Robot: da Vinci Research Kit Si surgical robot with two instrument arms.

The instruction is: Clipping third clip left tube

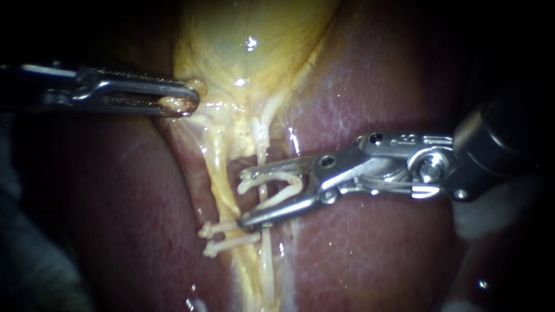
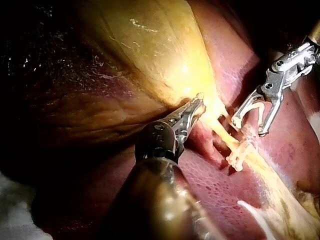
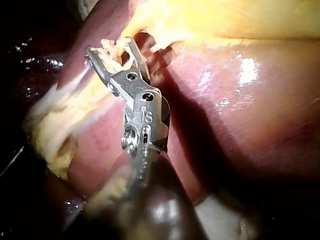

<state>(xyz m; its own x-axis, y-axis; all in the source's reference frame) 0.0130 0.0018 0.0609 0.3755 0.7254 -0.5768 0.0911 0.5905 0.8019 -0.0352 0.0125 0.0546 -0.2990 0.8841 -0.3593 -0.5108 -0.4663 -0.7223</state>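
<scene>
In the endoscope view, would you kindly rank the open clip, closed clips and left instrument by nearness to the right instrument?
1. open clip, between the right instrument's jaws.
2. closed clips, just below its lower jaw.
3. left instrument, upper left, gripping the gallbladder.

The right instrument (image 1: pixel 245 196) is bright polished metal with hard, glossy highlights, and the left instrument (image 1: pixel 193 97) is a duller grey metal, finely ridged along its edge. The clip (image 1: pixel 247 184) carried by the right instrument and the two set clips (image 1: pixel 231 240) on the tube (image 1: pixel 261 141) look like pale, matt off-white plastic. The liver (image 1: pixel 358 260) is dark red, wet and smooth with a fine mottled grain, the gallbladder (image 1: pixel 248 58) is yellow and slick with moisture, and the tube is pale and stringy.
</scene>
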